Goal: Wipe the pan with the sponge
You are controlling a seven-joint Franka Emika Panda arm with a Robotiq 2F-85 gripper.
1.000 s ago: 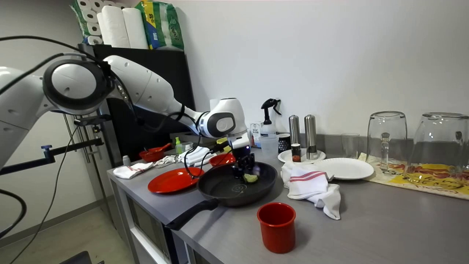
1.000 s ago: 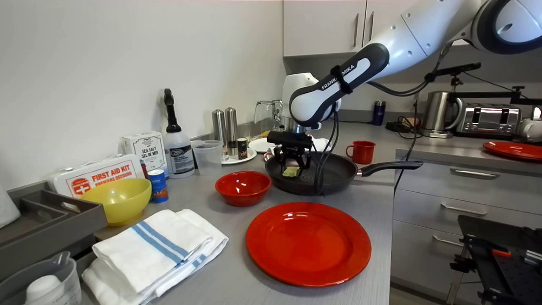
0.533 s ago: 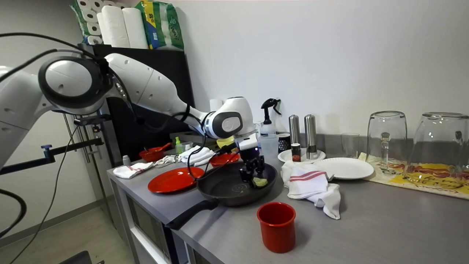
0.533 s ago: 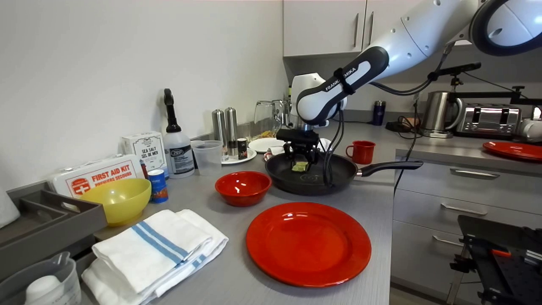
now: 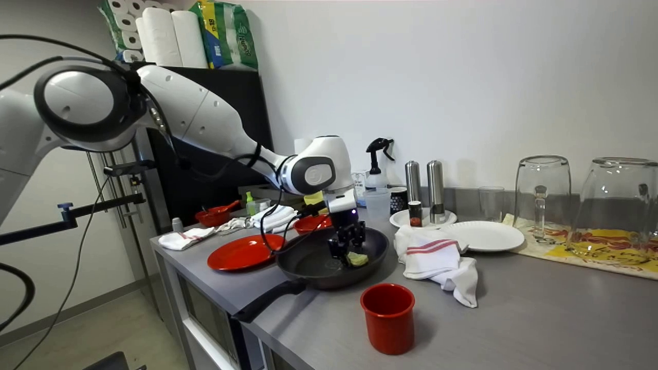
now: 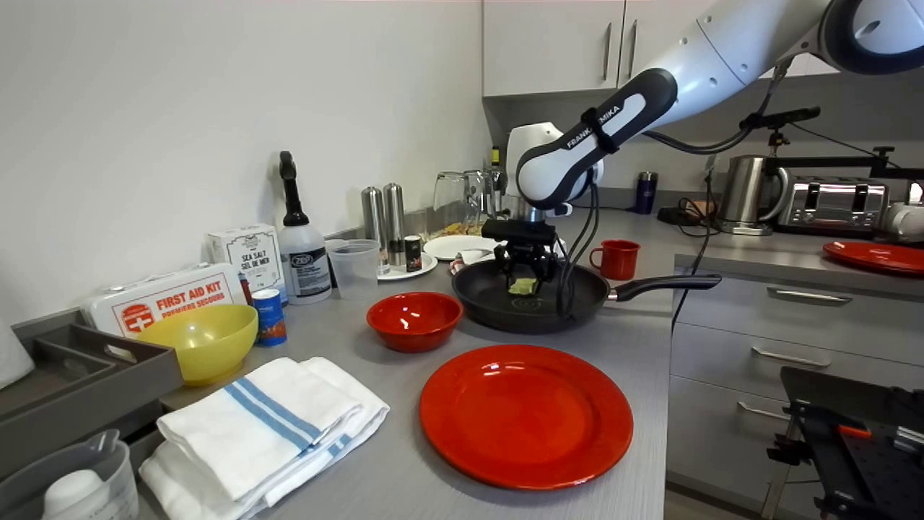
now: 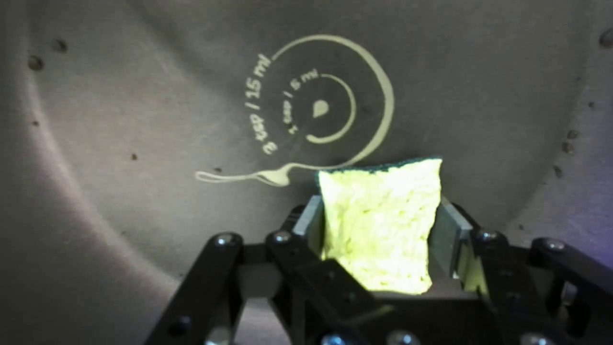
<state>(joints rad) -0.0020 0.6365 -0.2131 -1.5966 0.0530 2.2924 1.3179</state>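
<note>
Matte grey counter, round black pan, and inside it a porous, squarish sponge in the pinch of the gripper.

A pale wall backs the grey counter.

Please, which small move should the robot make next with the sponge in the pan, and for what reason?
Probably slide the sponge across the pan toward the dark specks at the right of the wrist view, pressing lightly. The fingers hold the sponge from both sides, it sits low in the pan, and those specks lie clear of it, so a short stroke there seems useful.
</note>
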